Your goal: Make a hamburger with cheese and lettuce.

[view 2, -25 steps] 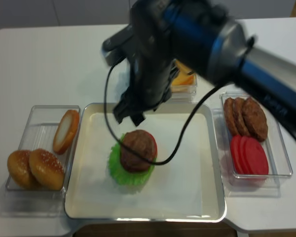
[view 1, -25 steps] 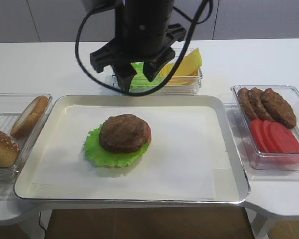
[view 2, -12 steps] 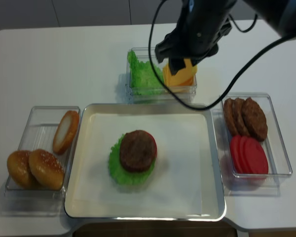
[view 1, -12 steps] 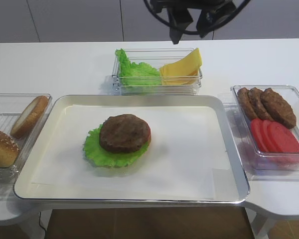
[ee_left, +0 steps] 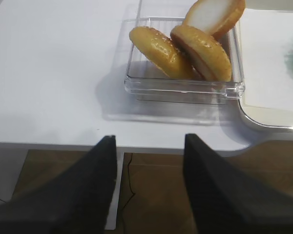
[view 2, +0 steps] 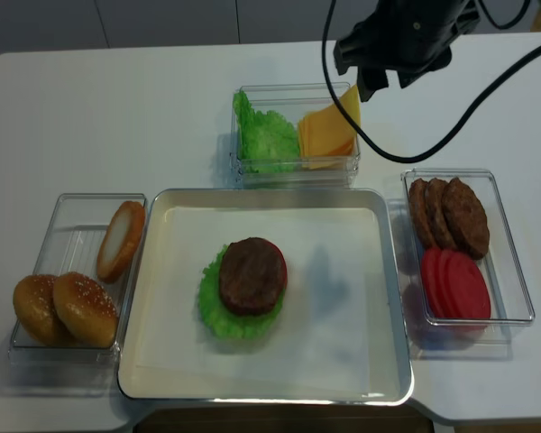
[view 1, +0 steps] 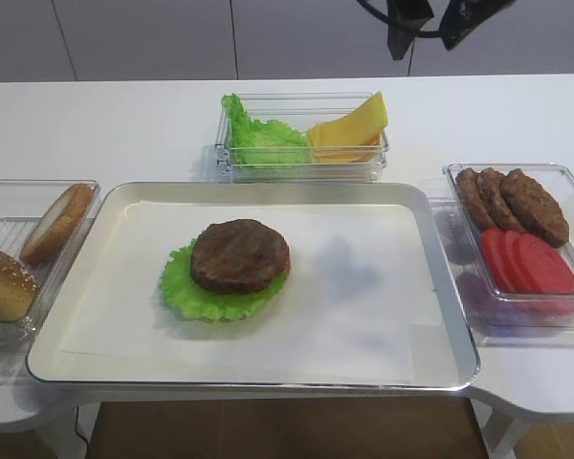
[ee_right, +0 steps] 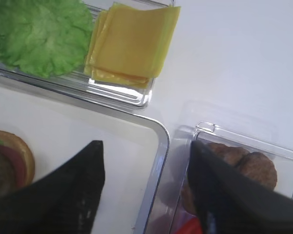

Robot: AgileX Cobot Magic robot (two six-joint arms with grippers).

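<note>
Hamburger (view 2: 251,287): sits left of centre on the paper-lined metal tray (view 2: 388,298), a stack with a ruffled green leaf spreading out below, a red edge showing at the right, and a brown patty on top.
Cheese (view 2: 327,133): thin yellow-orange square slices, fanned and leaning in the right half of the clear container (view 2: 293,173) behind the tray; in the right wrist view (ee_right: 132,41) the stack lies just beside the greens.
Lettuce (view 2: 266,135): frilly bright green leaves filling the left half of that same container, touching the cheese.
Right gripper (view 2: 383,79): raised above the table at the far right, over the right end of the cheese container; its two dark fingers (ee_right: 73,190) stand wide apart with nothing between them, tray corner and patty box visible through the gap.
Left gripper (ee_left: 149,187): low at the table's near left edge, off the tray; its two dark fingers (ee_left: 83,190) are spread with nothing held.
Bun box (view 2: 68,207): clear container left of the tray, two sesame-seeded tops and one cut half leaning against the right wall.
Patties (view 2: 446,215): three brown ovals overlapping in the far part of the right-hand clear box.
Tomato slices (view 2: 455,284): red discs overlapping in the near part of that same box.
</note>
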